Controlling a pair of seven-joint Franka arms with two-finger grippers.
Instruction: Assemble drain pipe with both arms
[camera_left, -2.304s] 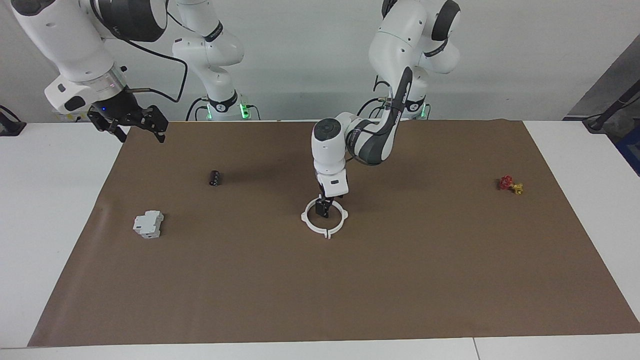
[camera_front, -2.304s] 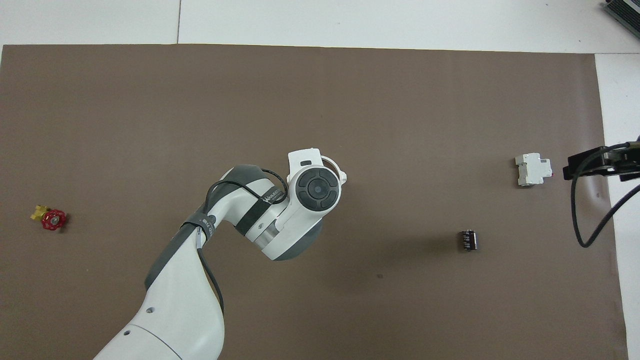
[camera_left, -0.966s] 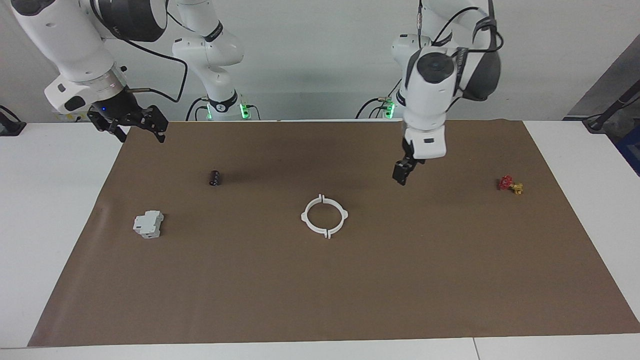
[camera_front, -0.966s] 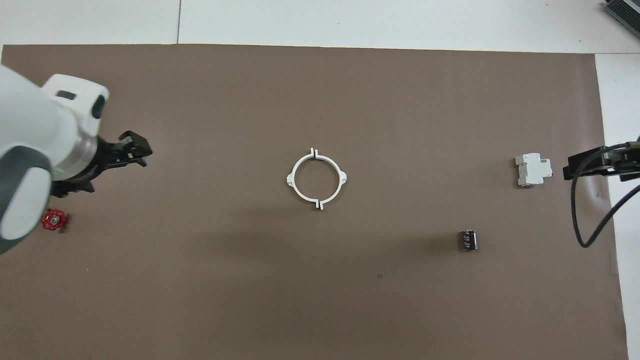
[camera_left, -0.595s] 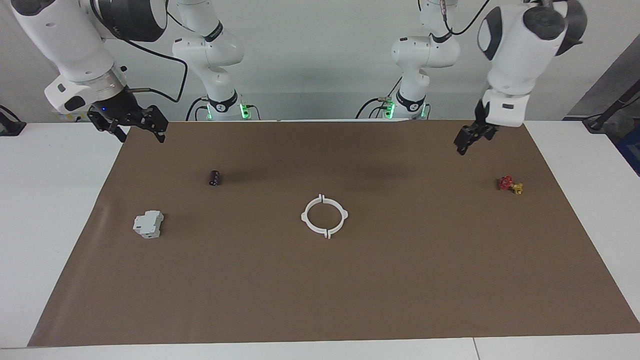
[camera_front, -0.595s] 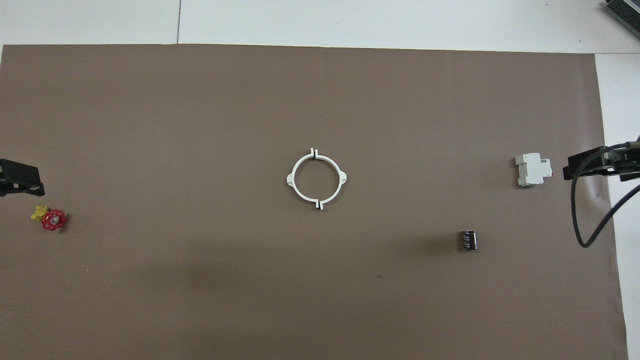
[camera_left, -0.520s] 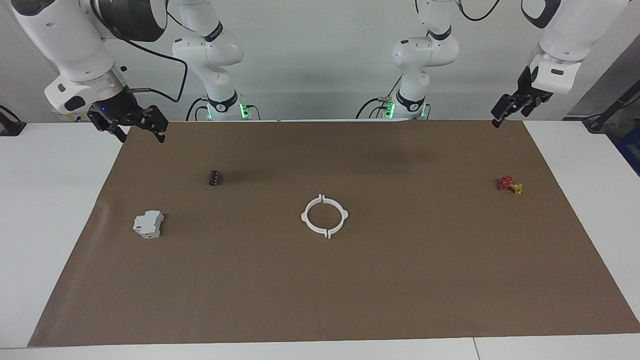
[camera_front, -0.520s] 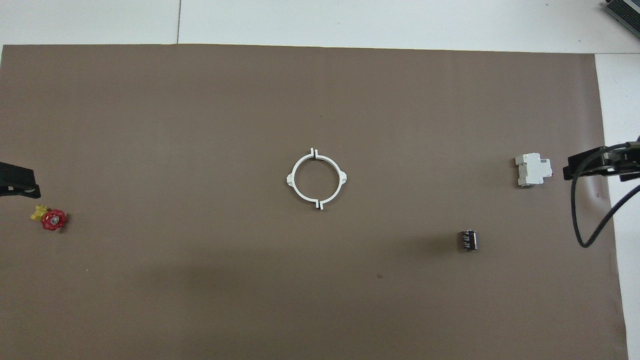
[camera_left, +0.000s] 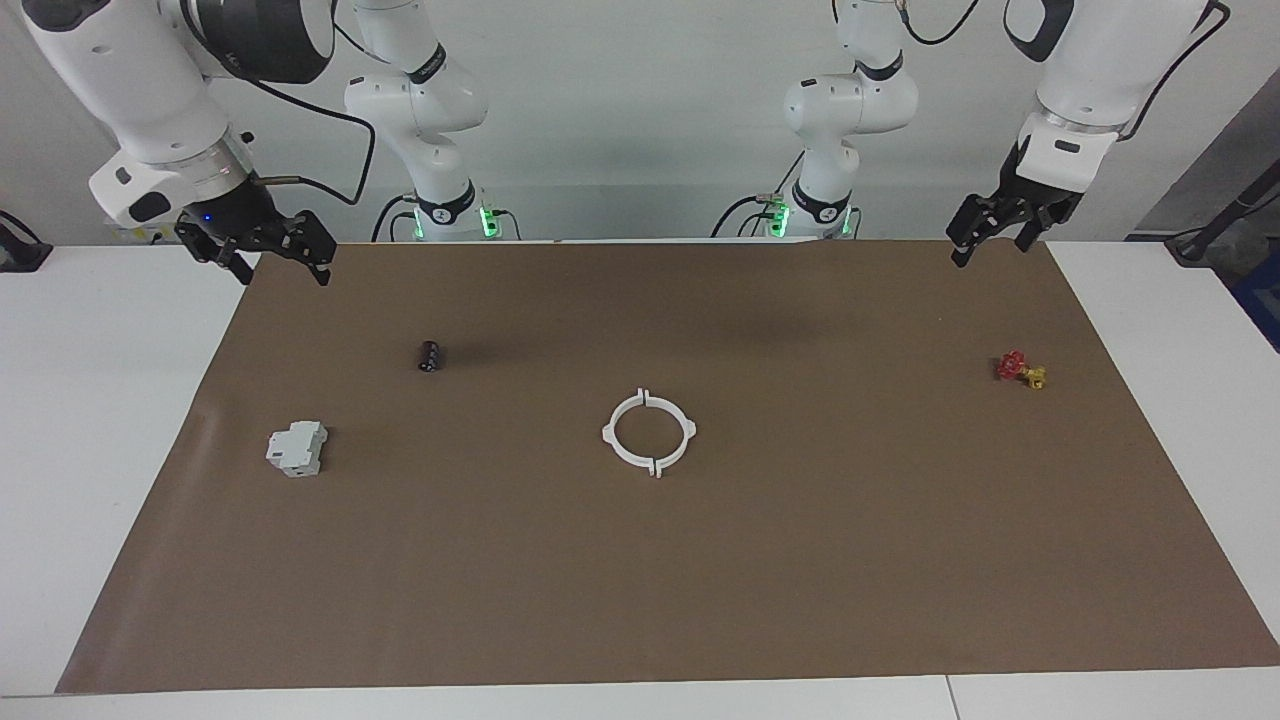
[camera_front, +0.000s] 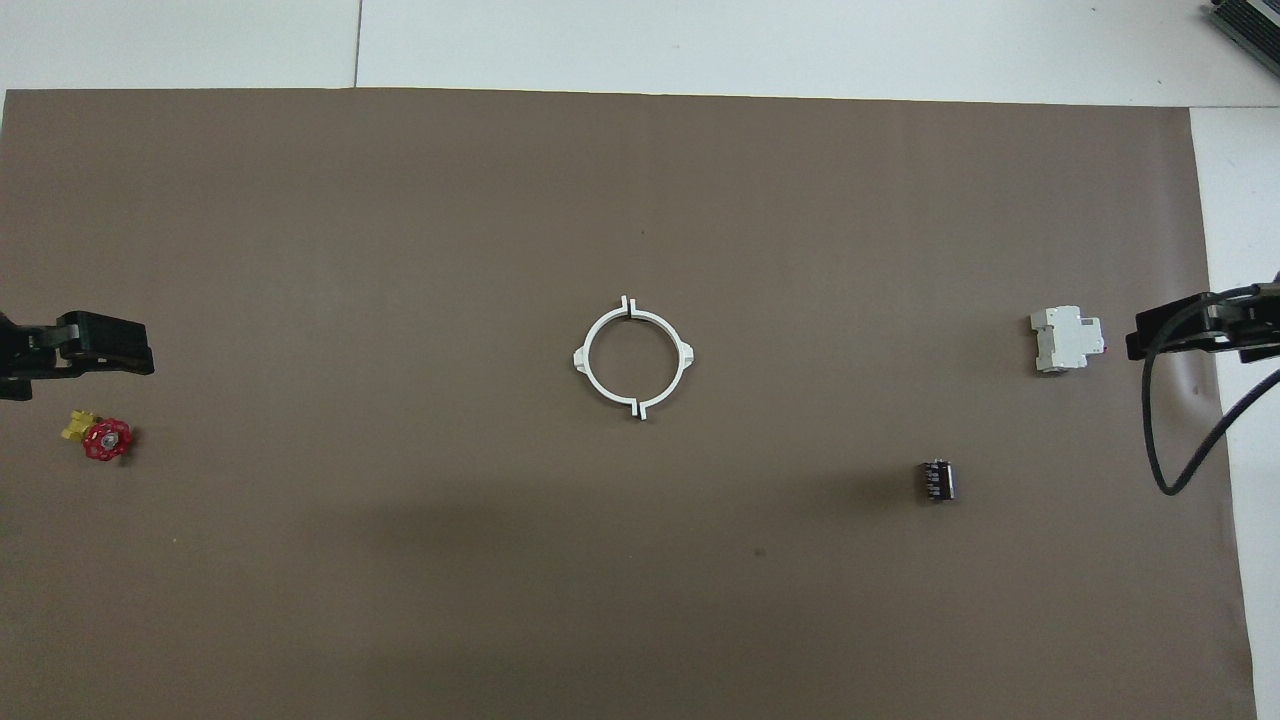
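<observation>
The left gripper (camera_left: 990, 240) hangs in the air with its fingers spread and nothing between them, over the edge of the brown mat (camera_left: 640, 560) at the left arm's end of the bench (camera_left: 90, 420), and it touches nothing. The right gripper (camera_left: 262, 256) hangs the same way, fingers apart and empty, over the mat's side edge at the right arm's end, with a black cable (camera_left: 330, 110) looping from its wrist. In the overhead view only the tips of both grippers show at the two side edges. The landmark is the white ring (camera_left: 649, 432), which lies flat on the mat about midway between the two arms' ends; its two half-ring pieces sit end to end, their small tabs meeting at the two joints, with a thin seam showing at each. Well apart from the ring toward the left arm's end lies a small red-and-yellow valve (camera_left: 1020, 369), a little nearer to the robots than the ring. Toward the right arm's end, a small dark cylinder (camera_left: 430, 356) lies nearer to the robots than the ring, and a grey-white boxy block (camera_left: 297, 448) sits farther out toward that end, slightly farther from the robots than the ring.
</observation>
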